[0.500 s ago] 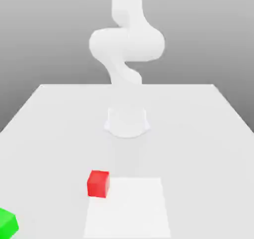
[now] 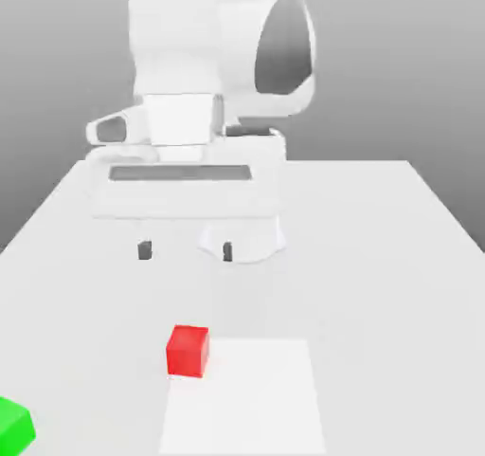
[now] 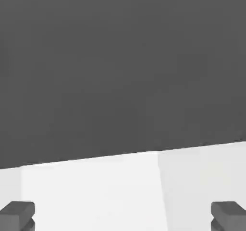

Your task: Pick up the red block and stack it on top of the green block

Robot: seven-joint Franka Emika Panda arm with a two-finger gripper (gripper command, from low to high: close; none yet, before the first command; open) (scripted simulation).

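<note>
The red block (image 2: 188,351) sits on the white table (image 2: 379,255) toward the front, left of centre in the exterior view. At the front left corner the green block (image 2: 13,423) is cut off by the picture's edge. My gripper (image 2: 185,251) hangs open well above the table, behind and above the red block, with its two dark fingertips (image 2: 144,250) spread wide and nothing between them. In the hand view the gripper (image 3: 123,215) shows two dark pads (image 3: 18,214) far apart over the white surface.
A slightly brighter square patch (image 2: 244,397) lies on the table just right of the red block. The arm's round base (image 2: 256,241) stands at the table's middle, behind my fingers. The table's edges run along the back and both sides.
The arm has swung forward and down: the hand, with its open fingers, has come into the exterior view above the table. Both blocks lie where they were.
</note>
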